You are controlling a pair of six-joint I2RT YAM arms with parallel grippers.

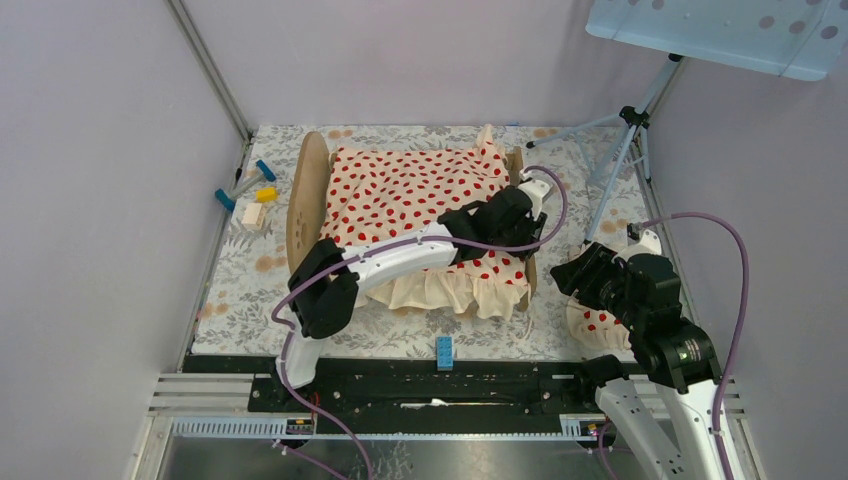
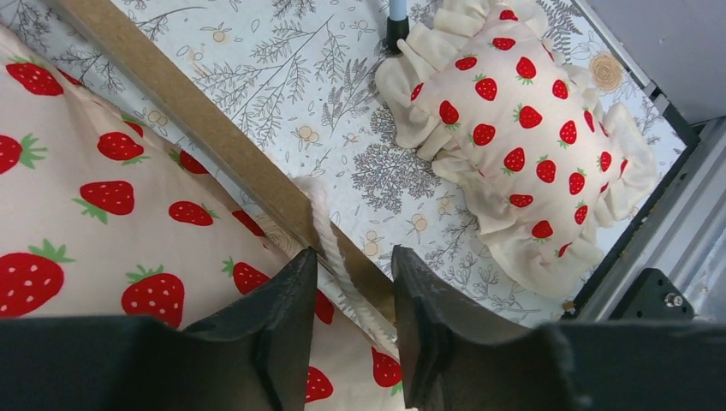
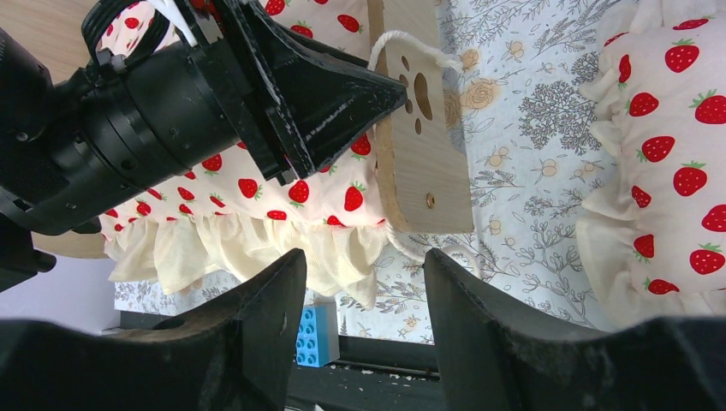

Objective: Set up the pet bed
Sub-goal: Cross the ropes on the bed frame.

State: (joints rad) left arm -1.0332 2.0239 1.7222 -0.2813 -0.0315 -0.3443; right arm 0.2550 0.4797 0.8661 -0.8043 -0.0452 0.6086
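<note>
Across the middle of the floral table [image 1: 240, 290], the pet bed [image 1: 308, 192] is standing lengthwise. Its mattress is lying hidden under the strawberry-print blanket [image 1: 400, 190], whose ruffle is hanging over the near side rail, so only the rounded wooden ends are showing. The left gripper [image 1: 527, 198] is reaching over the bed to the right end board [image 3: 424, 163], where a white cord [image 2: 330, 231] is looping over the top edge. From the left wrist view, this claw is standing partly open with one finger on each side of the cord. Neither pad is visibly pressing on it, so nothing is being held. The right gripper [image 3: 364, 257] is hovering with its jaws wide and empty, above the patch of table between the end board and the ruffled pillow [image 2: 514, 128]. The pillow is lying just beside the bed's right end, apart from it.

The step in hand is judged to be taking hold of the cord at this end board. Doing it well is likely calling for three things:
- closing squarely on the cord alone, without pinching the blanket hem beside it
- pulling gently and along the board, since the light frame is likely to slide or tip under a sideways tug
- keeping the right arm clear of the left wrist, as the two are working close together

The pillow is not yet on the bed
</note>
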